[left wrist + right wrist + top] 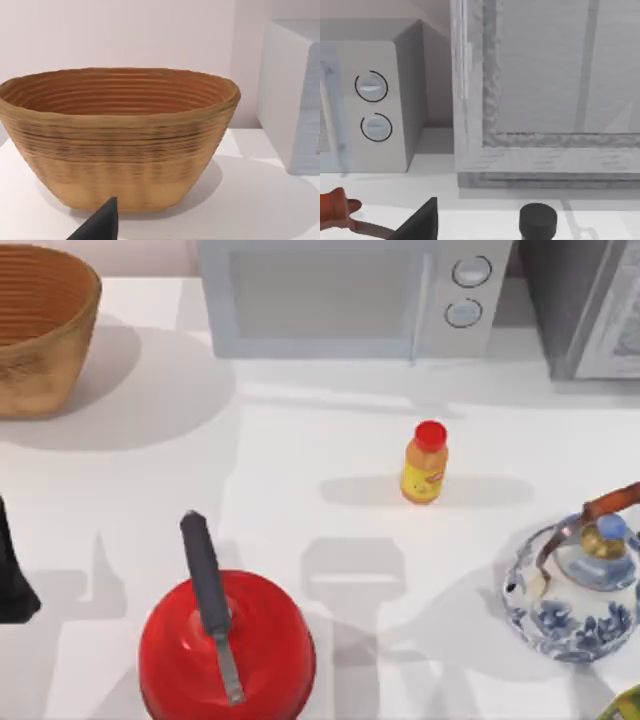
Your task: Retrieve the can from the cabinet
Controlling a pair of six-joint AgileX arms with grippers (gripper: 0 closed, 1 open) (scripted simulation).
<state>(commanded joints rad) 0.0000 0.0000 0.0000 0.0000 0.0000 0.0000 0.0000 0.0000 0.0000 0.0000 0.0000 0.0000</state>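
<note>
The grey cabinet (590,310) stands at the table's back right corner, and its door looks closed. In the right wrist view its pale framed door (545,100) rises just ahead of my right gripper (420,224). The can is hidden. My left gripper (12,585) is parked at the table's left edge. In the left wrist view the left gripper (100,226) faces a woven basket.
A woven basket (40,335) sits at the back left and a white microwave (350,295) at the back centre. An orange bottle with a red cap (425,462) stands mid-table. A red pot with a dark handle (225,645) is at the front, a blue-and-white teapot (575,595) at the right.
</note>
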